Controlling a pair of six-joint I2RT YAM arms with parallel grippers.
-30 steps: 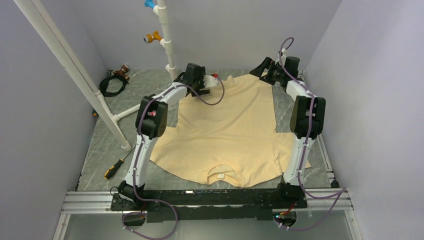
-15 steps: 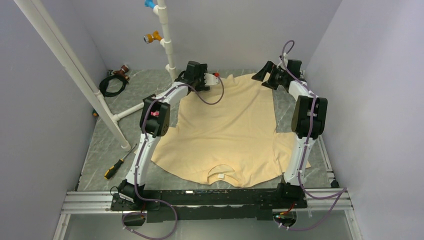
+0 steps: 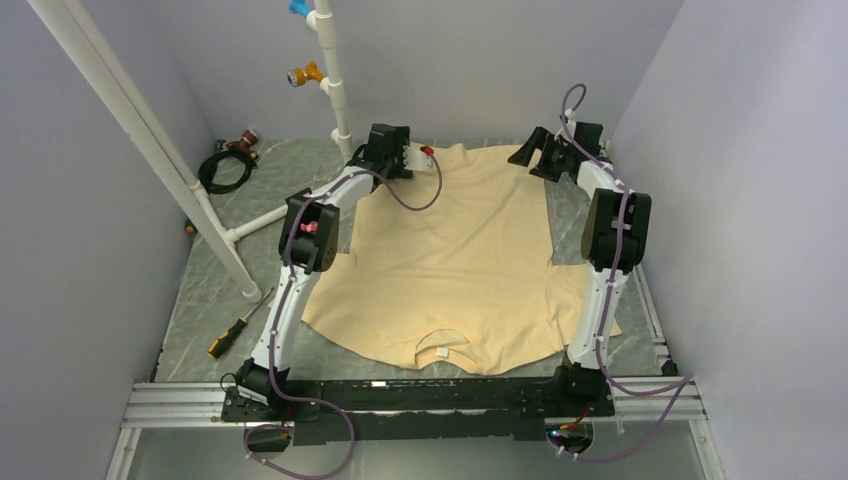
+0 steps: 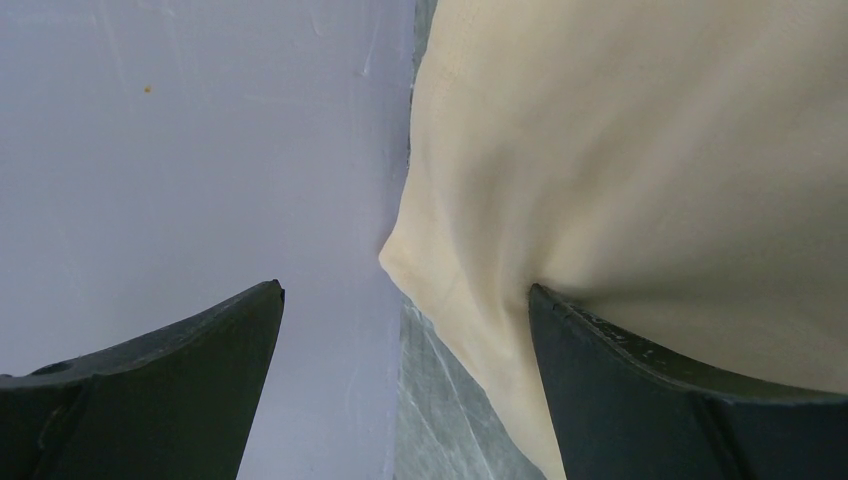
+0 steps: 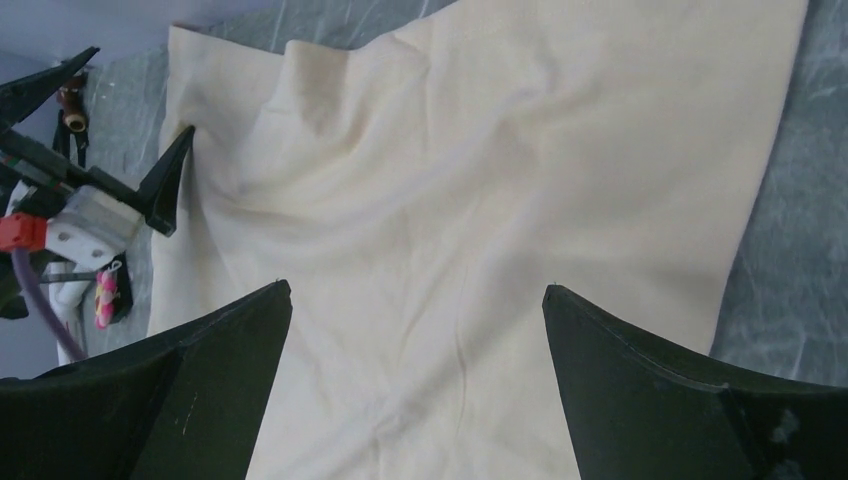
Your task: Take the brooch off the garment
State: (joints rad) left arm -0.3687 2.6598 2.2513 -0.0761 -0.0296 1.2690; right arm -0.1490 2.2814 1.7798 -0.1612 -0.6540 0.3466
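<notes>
The beige garment [image 3: 450, 260] lies flat on the table, its neckline and white label toward the arm bases. The brooch does not show in any view. My left gripper [image 3: 405, 160] is open at the far left hem corner. In the left wrist view [image 4: 405, 290] the cloth corner [image 4: 395, 255] sits between the jaws and the right finger [image 4: 640, 380] touches the cloth. The right wrist view shows it too [image 5: 142, 88]. My right gripper [image 3: 532, 158] is open and empty above the far right part of the garment [image 5: 480, 200], with cloth between its fingers [image 5: 415, 290].
The back wall [image 4: 200, 150] is close in front of the left gripper. A white pipe frame [image 3: 190, 180] and upright pipe [image 3: 335, 90] stand at the left and back. A coiled black cable [image 3: 225, 165] and a screwdriver [image 3: 228, 335] lie on the left of the table.
The left gripper has shifted slightly toward the back wall at the hem corner. The right gripper has swung a little lower over the far right hem. Both stay open.
</notes>
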